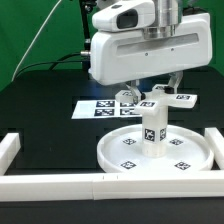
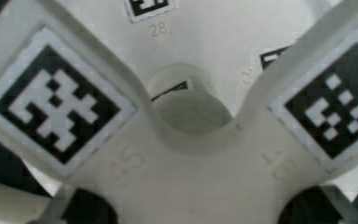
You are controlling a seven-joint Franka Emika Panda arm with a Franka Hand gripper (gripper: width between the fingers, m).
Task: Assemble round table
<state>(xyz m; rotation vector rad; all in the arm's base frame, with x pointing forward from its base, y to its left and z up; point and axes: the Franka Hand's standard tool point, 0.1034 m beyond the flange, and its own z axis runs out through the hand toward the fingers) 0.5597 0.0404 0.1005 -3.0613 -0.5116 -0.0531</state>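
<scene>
Upright on the round disc top [image 1: 155, 155] stands the cylinder leg [image 1: 152, 128], with the cross-shaped base [image 1: 146, 102] just above, grasped between the gripper's [image 1: 148, 96] fingers.

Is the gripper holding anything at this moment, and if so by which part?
Yes, by the cross-shaped base. The gripper sits just above the cylinder leg standing on the round top, with the base held between its fingers.
</scene>
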